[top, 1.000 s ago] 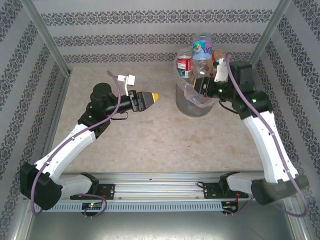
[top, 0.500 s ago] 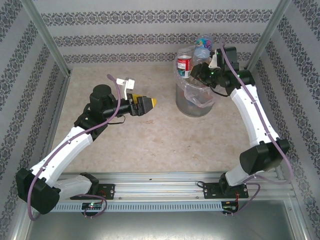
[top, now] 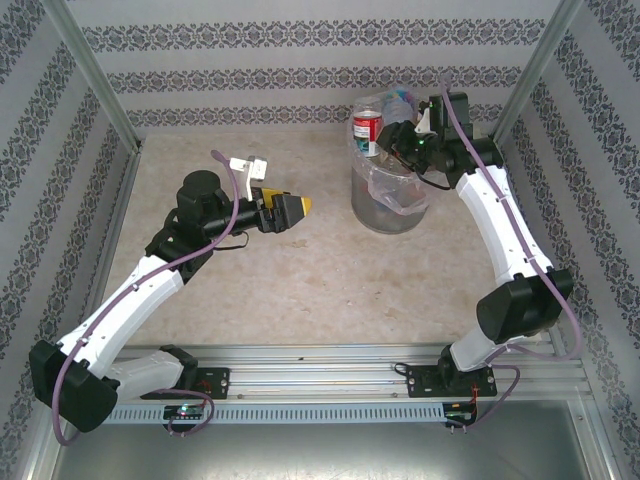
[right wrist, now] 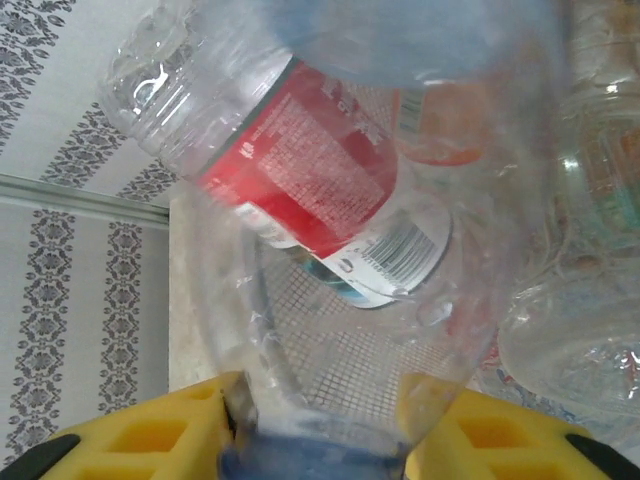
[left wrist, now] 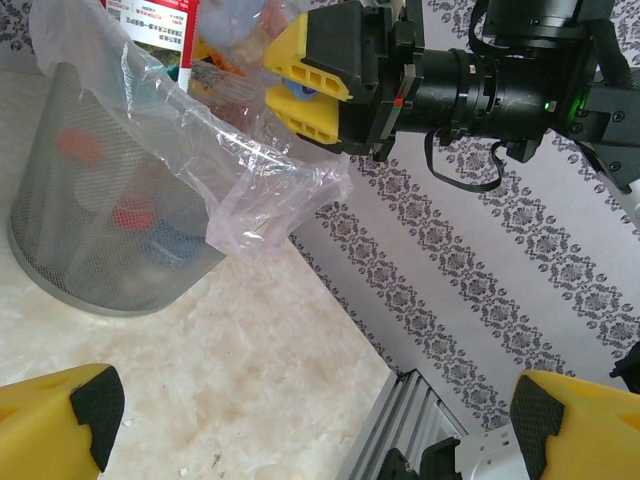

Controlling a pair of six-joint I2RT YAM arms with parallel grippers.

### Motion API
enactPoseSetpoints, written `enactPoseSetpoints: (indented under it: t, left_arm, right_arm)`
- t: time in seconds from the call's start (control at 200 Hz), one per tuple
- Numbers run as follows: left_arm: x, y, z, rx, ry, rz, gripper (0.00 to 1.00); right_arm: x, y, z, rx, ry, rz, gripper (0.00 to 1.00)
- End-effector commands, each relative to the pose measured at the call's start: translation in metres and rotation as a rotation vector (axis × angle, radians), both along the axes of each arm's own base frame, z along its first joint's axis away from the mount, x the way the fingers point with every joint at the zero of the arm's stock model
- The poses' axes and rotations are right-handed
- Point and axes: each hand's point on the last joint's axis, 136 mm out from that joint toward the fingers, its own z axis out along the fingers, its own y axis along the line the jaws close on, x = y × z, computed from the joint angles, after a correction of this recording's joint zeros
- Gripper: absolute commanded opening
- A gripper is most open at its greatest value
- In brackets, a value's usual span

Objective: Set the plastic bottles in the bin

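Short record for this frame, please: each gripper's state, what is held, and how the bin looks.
left gripper: open, empty, above the table
right gripper: shut on a clear bottle by its blue cap, at the bin
bin: mesh, bag-lined, nearly full; red-labelled bottle at its top
stage: clear bottle not yet released

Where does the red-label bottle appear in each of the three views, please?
Top external: red-label bottle top centre, sticking out of the bin.
Left wrist: bottle at the top left edge, above the bin's mesh.
Right wrist: bottle upper centre, tilted.
Shared landmark: the bin's mesh, below the bottle in each picture.
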Motion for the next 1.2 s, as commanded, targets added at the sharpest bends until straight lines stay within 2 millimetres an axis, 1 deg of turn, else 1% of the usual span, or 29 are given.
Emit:
enactPoseSetpoints:
  t: [0.0, 0.19, 0.285, 0.355, 0.405, 0.51, 0.625, 0.684, 0.779, 0.874, 0.964, 1.014, 1.084, 1.089, 1.099, 1.124, 1.194]
  left_arm:
    - [-0.002, 0.006, 0.002, 0.009, -0.017, 0.017, 1.00]
    - [-0.002, 0.007, 0.002, 0.005, -0.015, 0.021, 1.00]
    - [-0.001, 0.008, 0.002, 0.017, -0.019, 0.028, 1.00]
    - [0.000, 0.011, 0.001, 0.045, -0.032, 0.046, 1.00]
    - [0.002, 0.015, -0.001, 0.078, -0.039, 0.067, 1.00]
    - [0.010, 0.025, -0.006, 0.149, -0.068, 0.136, 1.00]
    - [0.021, 0.036, -0.010, 0.219, -0.107, 0.208, 1.00]
    - [0.026, 0.041, -0.012, 0.252, -0.124, 0.240, 1.00]
    - [0.035, 0.051, -0.016, 0.312, -0.147, 0.297, 1.00]
    - [0.042, 0.064, -0.020, 0.377, -0.177, 0.372, 1.00]
    - [0.044, 0.079, -0.024, 0.423, -0.221, 0.442, 1.00]
    - [0.045, 0.088, -0.028, 0.451, -0.242, 0.484, 1.00]
    - [0.046, 0.101, -0.034, 0.487, -0.259, 0.538, 1.00]
    - [0.046, 0.102, -0.034, 0.490, -0.260, 0.543, 1.00]
    - [0.046, 0.104, -0.036, 0.497, -0.259, 0.551, 1.00]
    - [0.047, 0.109, -0.040, 0.511, -0.254, 0.569, 1.00]
    - [0.047, 0.122, -0.052, 0.543, -0.228, 0.614, 1.00]
  right_arm:
    - [-0.008, 0.003, 0.013, 0.035, -0.031, 0.011, 0.53]
    - [-0.020, 0.005, 0.022, 0.046, -0.054, 0.026, 0.55]
    - [-0.030, 0.006, 0.033, 0.043, -0.084, 0.055, 0.56]
    - [-0.039, 0.004, 0.041, 0.005, -0.123, 0.076, 0.59]
    - [-0.044, 0.001, 0.045, -0.026, -0.156, 0.089, 0.65]
    - [-0.055, -0.010, 0.051, -0.119, -0.235, 0.107, 0.71]
    - [-0.065, -0.016, 0.061, -0.217, -0.368, 0.147, 0.85]
    - [-0.071, -0.019, 0.065, -0.267, -0.423, 0.159, 0.97]
    - [-0.076, -0.030, 0.065, -0.345, -0.488, 0.133, 0.98]
    - [-0.081, -0.048, 0.062, -0.422, -0.532, 0.059, 0.98]
    - [-0.088, -0.064, 0.053, -0.478, -0.567, -0.002, 0.98]
    - [-0.092, -0.074, 0.043, -0.501, -0.564, -0.040, 0.98]
    - [-0.098, -0.079, 0.030, -0.523, -0.620, -0.061, 0.98]
    - [-0.099, -0.080, 0.032, -0.524, -0.630, -0.065, 0.98]
    - [-0.099, -0.081, 0.027, -0.528, -0.632, -0.070, 0.98]
    - [-0.102, -0.084, 0.025, -0.526, -0.652, -0.091, 0.98]
    - [-0.107, -0.093, 0.008, -0.525, -0.641, -0.124, 0.98]
